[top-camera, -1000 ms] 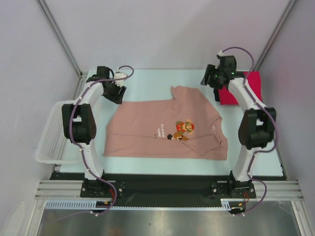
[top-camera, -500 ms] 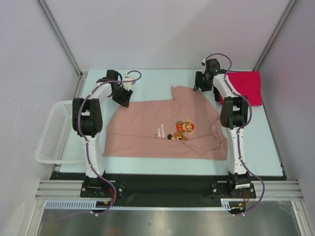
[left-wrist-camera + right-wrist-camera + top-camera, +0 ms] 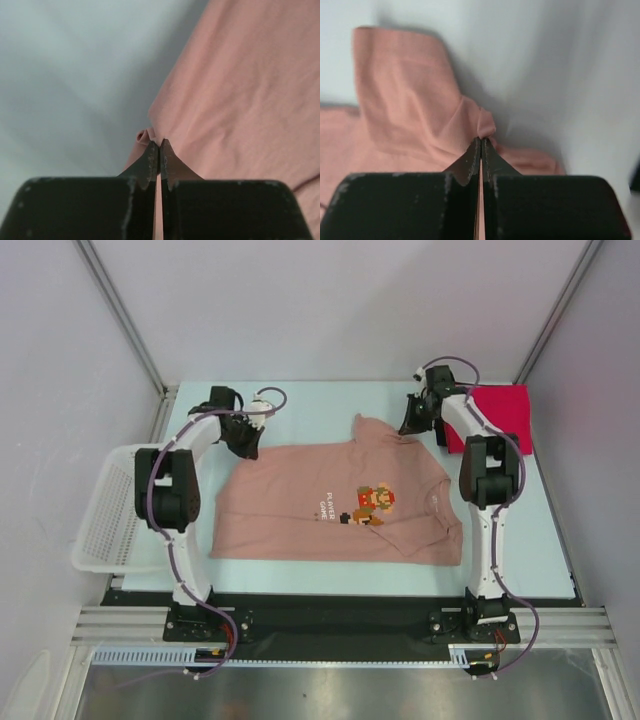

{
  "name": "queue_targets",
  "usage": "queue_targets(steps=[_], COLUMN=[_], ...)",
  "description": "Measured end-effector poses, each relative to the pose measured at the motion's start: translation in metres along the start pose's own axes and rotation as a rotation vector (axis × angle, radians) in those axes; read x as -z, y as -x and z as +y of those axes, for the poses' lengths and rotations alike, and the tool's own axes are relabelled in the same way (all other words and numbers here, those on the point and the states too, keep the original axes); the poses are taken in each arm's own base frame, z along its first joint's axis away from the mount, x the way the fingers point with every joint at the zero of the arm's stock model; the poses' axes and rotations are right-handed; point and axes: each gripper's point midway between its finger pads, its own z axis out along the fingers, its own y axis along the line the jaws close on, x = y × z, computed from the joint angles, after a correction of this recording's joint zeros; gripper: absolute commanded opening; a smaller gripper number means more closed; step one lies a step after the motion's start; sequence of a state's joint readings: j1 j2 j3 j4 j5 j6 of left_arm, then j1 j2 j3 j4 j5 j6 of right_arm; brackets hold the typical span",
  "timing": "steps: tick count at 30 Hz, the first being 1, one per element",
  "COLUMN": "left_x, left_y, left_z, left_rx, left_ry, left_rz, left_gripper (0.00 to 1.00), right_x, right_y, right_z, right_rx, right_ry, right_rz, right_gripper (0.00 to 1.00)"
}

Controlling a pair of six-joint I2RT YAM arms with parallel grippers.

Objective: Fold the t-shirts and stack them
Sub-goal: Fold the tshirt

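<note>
Left gripper [image 3: 159,146]: clenched on the far-left corner of the dusty-pink cloth t-shirt with pixel-character print [image 3: 330,510]. Right gripper [image 3: 480,142]: pinching its far sleeve fold. Top view: the shirt lies flat, long axis 9–3 o'clock, body toward 6 o'clock from both claws. Likely next: draw the far edge toward 6. Folded bright red t-shirt [image 3: 505,412] lies at 3 o'clock.

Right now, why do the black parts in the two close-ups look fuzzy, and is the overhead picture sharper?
Left wrist view: the left end effector sits very near the lens and blurs; the dusty-pink t-shirt casts a soft grey shadow on the table. Right wrist view: the right end effector blurs likewise, shadow right of the cloth. Top external view: evenly lit, sharp, no glare.
</note>
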State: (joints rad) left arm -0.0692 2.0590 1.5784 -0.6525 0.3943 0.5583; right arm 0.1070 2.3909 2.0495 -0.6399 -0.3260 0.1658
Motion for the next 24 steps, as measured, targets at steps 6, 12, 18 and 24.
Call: queue_targets(steps=[6, 12, 18, 24], left_x=[0.055, 0.068, 0.065, 0.094], left_y=[0.007, -0.03, -0.097, -0.141], left_z=[-0.016, -0.041, -0.077, -0.118], left_rx=[-0.093, -0.153, -0.17, -0.235], left_ry=[0.082, 0.097, 0.006, -0.174], left_rz=[-0.088, -0.053, 0.109, 0.258], left_gripper=[0.0, 0.08, 0.33, 0.37], right_x=[0.078, 0.146, 0.16, 0.155], right_y=[-0.024, -0.075, -0.165, -0.215], right_z=[0.016, 0.033, 0.014, -0.003], right_rx=[0.023, 0.041, -0.016, -0.072], right_ry=[-0.031, -0.059, -0.125, -0.168], right_rz=[-0.061, -0.128, -0.038, 0.043], right_gripper=[0.0, 0.0, 0.0, 0.0])
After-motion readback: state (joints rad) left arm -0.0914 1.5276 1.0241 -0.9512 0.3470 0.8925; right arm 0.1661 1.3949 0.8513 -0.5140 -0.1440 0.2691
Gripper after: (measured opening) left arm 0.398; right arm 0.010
